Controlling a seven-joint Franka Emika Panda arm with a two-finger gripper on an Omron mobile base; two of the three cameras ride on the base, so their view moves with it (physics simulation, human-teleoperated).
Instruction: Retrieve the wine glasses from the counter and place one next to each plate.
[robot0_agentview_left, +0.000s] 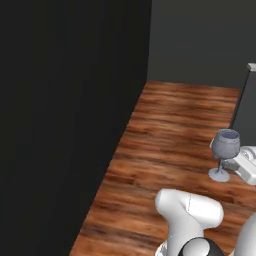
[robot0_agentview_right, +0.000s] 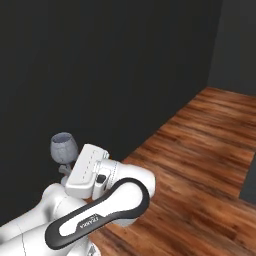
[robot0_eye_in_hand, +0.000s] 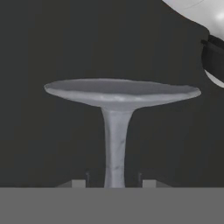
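A translucent grey-blue wine glass (robot0_agentview_left: 225, 145) hangs upright above the wooden floor, held by its stem. My gripper (robot0_agentview_left: 234, 161) reaches it from the right in the left base view and is shut on the stem. The right base view has the glass's bowl (robot0_agentview_right: 63, 147) rising just left of the white hand, with the gripper (robot0_agentview_right: 64, 168) below it. Seen from the hand, the stem (robot0_eye_in_hand: 115, 144) runs between my gripper's (robot0_eye_in_hand: 114, 181) two dark fingertips (robot0_eye_in_hand: 87, 178), and the round foot (robot0_eye_in_hand: 122, 92) spreads wide beyond them. The plates are out of view.
Brown wooden floor (robot0_agentview_left: 165, 135) stretches ahead between a tall dark wall (robot0_agentview_left: 70, 110) on the left and a dark panel (robot0_agentview_left: 246, 115) at the right edge. A pale edge (robot0_agentview_left: 251, 66) tops that panel. My white arm (robot0_agentview_right: 110, 200) fills the lower left of the right base view.
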